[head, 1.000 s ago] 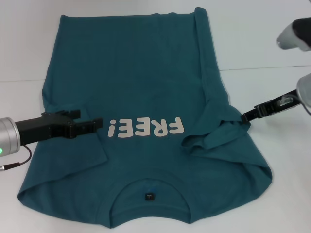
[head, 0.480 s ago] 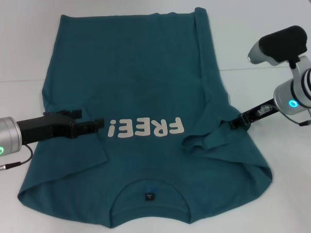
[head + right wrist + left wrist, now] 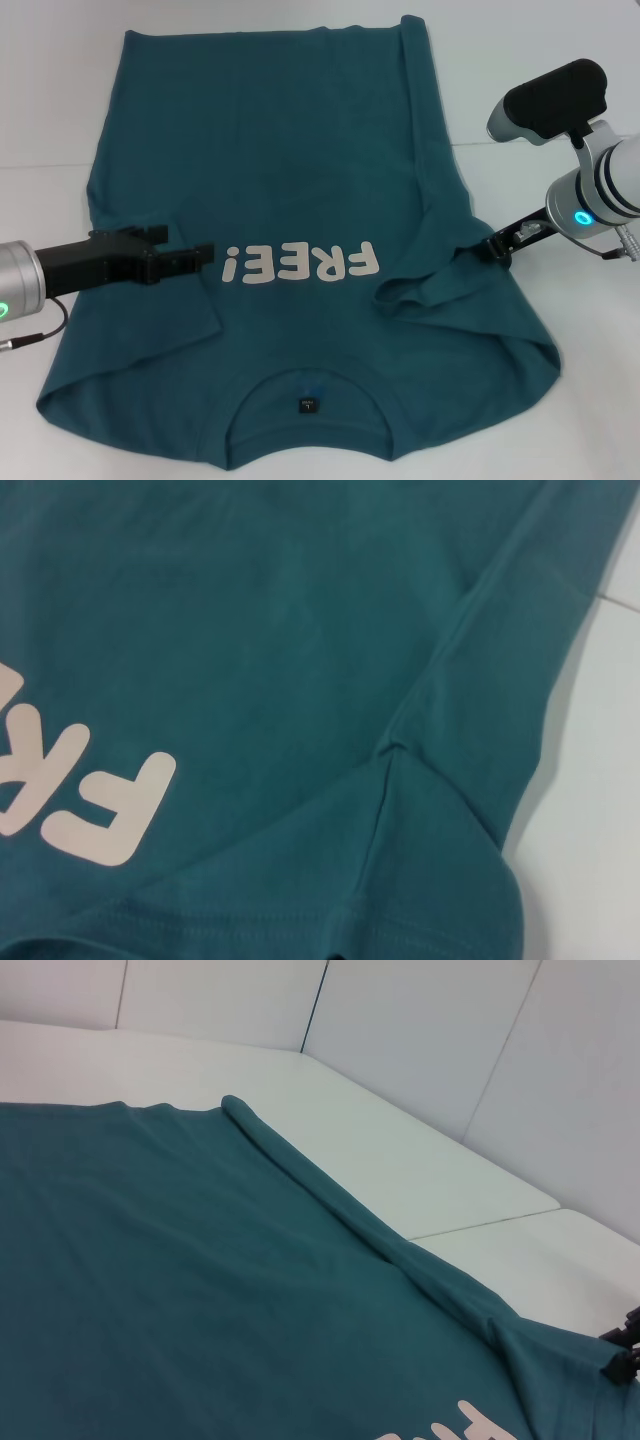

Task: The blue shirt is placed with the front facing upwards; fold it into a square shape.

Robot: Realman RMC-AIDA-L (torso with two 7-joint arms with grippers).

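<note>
The blue shirt lies front up on the white table, its neck towards me and its off-white "FREE!" print upside down. My left gripper hovers over the shirt's left sleeve area, just left of the print. The right sleeve is bunched and folded inward, and my right gripper is at its outer corner, closing on the cloth, which peaks up to it. In the left wrist view, the right gripper shows at that sleeve corner. The right wrist view shows the sleeve seam and part of the print.
White table surrounds the shirt, with a seam line running across at the right. A fold runs along the shirt's right side. White wall panels stand behind the table. A small dark label sits inside the neck.
The right arm's wrist has swung in from the right edge and turned, while its tip stays at the sleeve corner. The left arm and the shirt's shape are unchanged.
</note>
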